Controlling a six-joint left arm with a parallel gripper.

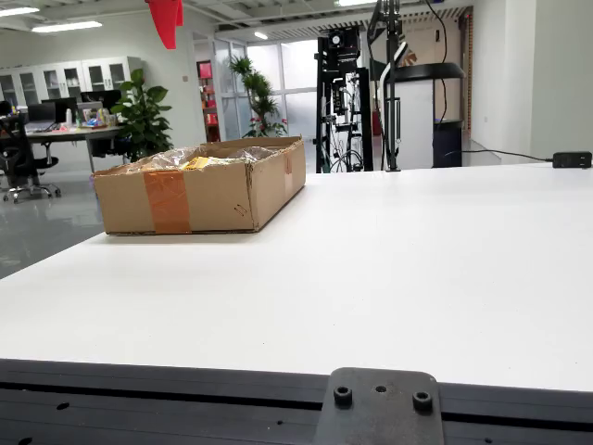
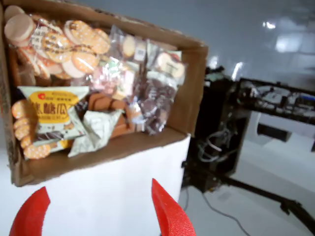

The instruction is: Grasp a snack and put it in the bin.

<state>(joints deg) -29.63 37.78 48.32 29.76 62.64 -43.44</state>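
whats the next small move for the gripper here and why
Probably advance and descend toward the cardboard box. In the view that rides on the gripper, the red fingers stand apart and empty over the white table, short of the snack packets.

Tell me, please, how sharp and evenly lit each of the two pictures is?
The view from the table edge is sharp and evenly lit; the cardboard box casts only a faint shadow on the white table. The view that rides on the gripper is soft and blurred throughout: the snack packets smear, small print is unreadable, the red fingers are fuzzy, and ceiling lights glare off the floor.
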